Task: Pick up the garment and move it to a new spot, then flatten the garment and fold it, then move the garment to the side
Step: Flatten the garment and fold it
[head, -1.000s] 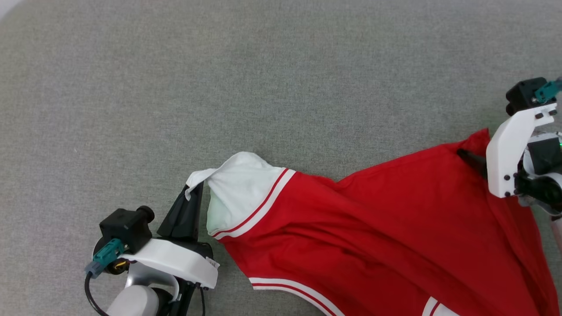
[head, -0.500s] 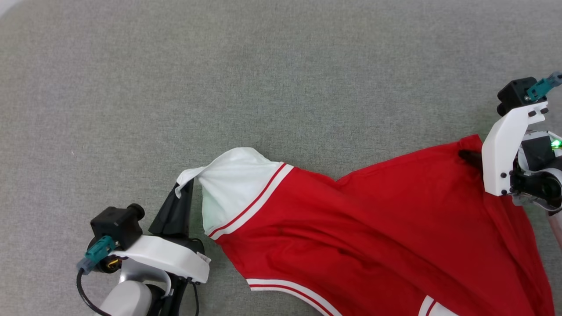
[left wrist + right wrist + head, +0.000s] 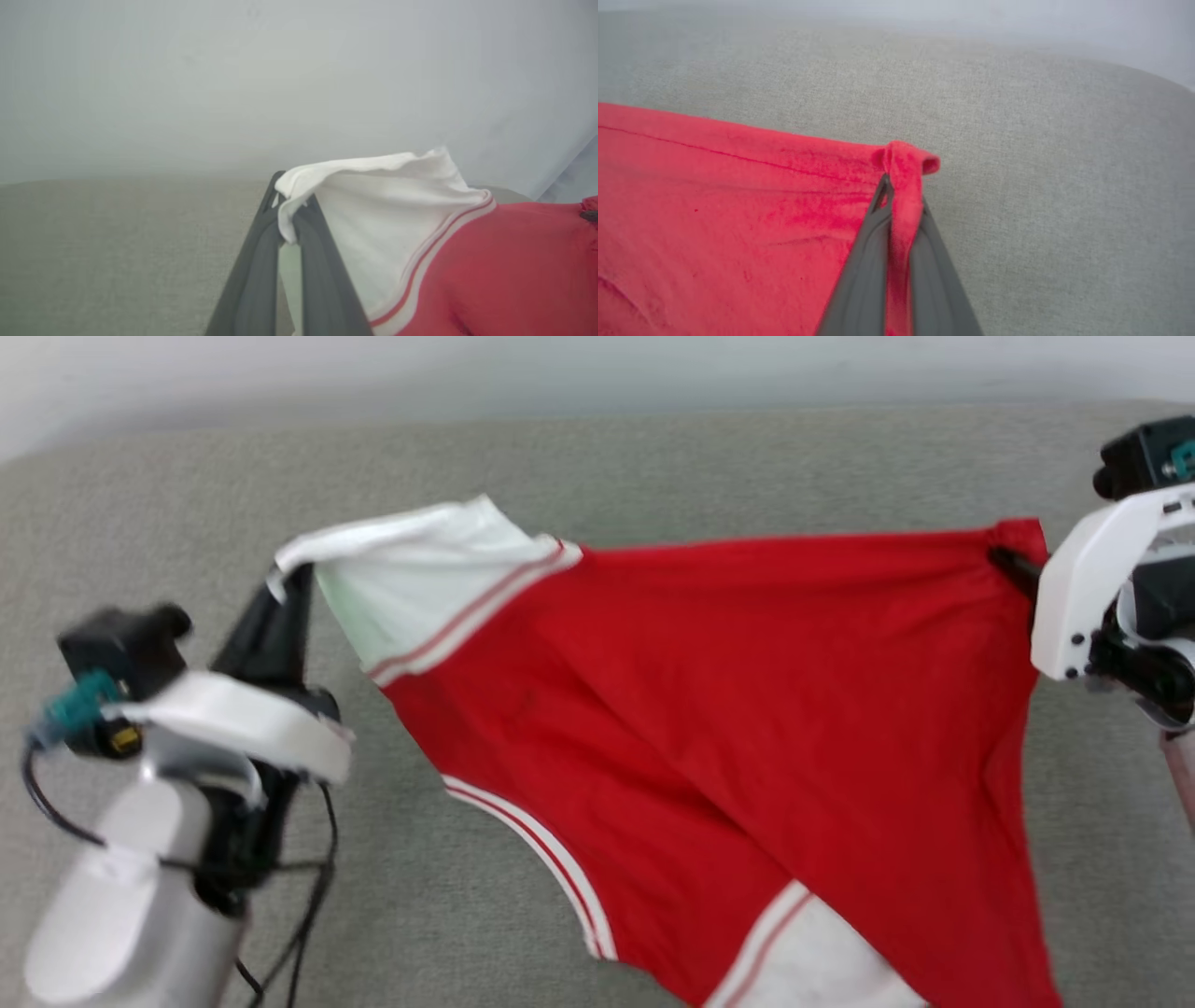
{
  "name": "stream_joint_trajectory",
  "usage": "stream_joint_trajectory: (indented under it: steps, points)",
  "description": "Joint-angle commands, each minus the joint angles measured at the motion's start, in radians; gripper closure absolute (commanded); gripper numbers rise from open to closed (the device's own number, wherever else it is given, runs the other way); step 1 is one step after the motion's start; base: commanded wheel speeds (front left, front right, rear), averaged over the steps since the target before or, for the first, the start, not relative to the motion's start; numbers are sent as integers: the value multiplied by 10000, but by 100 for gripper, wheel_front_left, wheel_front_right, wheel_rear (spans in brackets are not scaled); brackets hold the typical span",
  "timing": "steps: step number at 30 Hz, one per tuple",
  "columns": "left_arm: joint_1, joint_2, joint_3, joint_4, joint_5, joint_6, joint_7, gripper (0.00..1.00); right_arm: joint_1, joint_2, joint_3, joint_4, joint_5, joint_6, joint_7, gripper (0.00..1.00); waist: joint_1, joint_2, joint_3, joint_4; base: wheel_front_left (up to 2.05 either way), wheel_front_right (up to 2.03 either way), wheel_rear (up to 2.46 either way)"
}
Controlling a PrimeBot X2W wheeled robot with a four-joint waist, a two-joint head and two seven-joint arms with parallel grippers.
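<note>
Our left gripper [image 3: 286,219] is clamped on a white sleeve end [image 3: 373,196] right at the tips. Our right gripper [image 3: 899,191] is pinched shut on a bunched red corner [image 3: 906,161], w/ a nub poking just past the tips. Btwn the two finger pairs the garment [image 3: 728,709] hangs w/ its top edge pulled taut, the rest drooping below them over the grey surface [image 3: 653,457]; touching it or not, we can't tell. We judge it light, soft and stretchy, so thin pinches may slip: take hems/corners w/ a deep bite.
</note>
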Motion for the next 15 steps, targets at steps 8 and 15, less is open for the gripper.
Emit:
stream_joint_trajectory:
  steps: [8, 15]
  points:
    - [-3105, 411, 301, 1998, -208, -567, 622, 100, -1584, 786, -582, 754, -1005, -12, -1335, 100, -1, 0, -359, -855, 0, 0, 0]
    - [-5655, 626, 316, 3508, 179, -810, 510, 100, -3257, 1062, -1196, 1262, -1761, -15, -2414, 100, -1, 0, 212, -1003, 0, 0, 0]
